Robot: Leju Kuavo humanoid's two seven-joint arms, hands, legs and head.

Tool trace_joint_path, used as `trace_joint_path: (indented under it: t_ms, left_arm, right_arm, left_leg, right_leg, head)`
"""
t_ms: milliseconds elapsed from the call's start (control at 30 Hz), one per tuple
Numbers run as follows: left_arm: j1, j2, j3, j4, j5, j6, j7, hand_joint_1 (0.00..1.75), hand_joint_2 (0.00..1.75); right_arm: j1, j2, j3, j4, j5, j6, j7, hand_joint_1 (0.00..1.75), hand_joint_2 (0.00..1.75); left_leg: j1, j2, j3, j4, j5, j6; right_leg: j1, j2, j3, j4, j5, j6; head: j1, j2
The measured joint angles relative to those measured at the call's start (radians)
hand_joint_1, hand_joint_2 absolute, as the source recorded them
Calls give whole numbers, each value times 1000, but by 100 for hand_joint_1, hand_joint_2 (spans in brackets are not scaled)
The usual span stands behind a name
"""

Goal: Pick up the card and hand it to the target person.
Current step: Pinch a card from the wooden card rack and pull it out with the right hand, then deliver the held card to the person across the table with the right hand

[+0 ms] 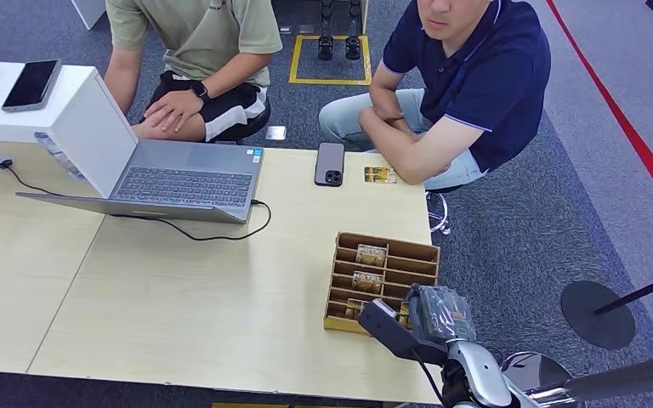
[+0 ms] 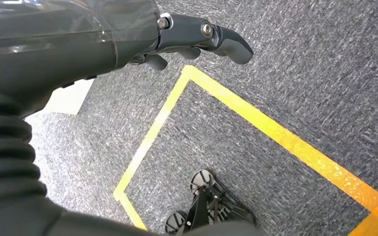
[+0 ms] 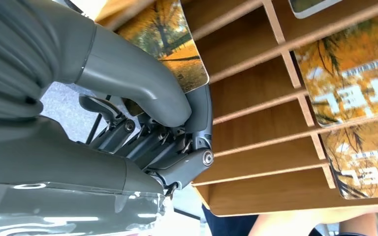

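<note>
A wooden slotted card holder stands near the table's front right corner, with orange picture cards in its slots. My right hand is at the holder's near corner. In the right wrist view its thumb and a dark finger pinch an orange autumn-tree card standing in the holder. Three more cards lie in other slots. My left hand hangs over the carpet and holds nothing. A person in a navy polo sits at the table's far right, arms folded.
An open laptop with a black cable sits at the table's back left. A dark phone and a loose card lie near the far edge. A second person in an olive shirt sits behind the laptop. A white box carries another phone.
</note>
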Motion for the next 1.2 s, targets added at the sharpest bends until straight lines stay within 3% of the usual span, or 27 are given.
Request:
trace_joint_path:
  t_ms: [233,500,833,1200]
  left_arm:
    - [0,0,0,0,1,-2,-5,0,175]
    - [0,0,0,0,1,-10,-7,0,175]
    - [0,0,0,0,1,-12,-7,0,175]
    - [0,-5,-1,0,-25,-34,-8,0,175]
  right_arm:
    - [0,0,0,1,-3,-15,-8,175,175]
    - [-17,7,-3,-11,-72,-85,-109,175,175]
    - [-25,15,-12,-30,-62,-108,-122,175,175]
    - [-27,77,-75,-37,148,-381,-294,175,175]
  left_leg:
    - [0,0,0,0,0,0]
    - [0,0,0,0,0,0]
    - [0,0,0,0,0,0]
    - [0,0,-1,0,0,0]
  right_leg:
    - [0,0,0,0,0,0]
    - [0,0,0,0,0,0]
    - [0,0,0,0,0,0]
    - [0,0,0,0,0,0]
  head:
    - [0,0]
    - [0,0]
    - [0,0]
    - [0,0]
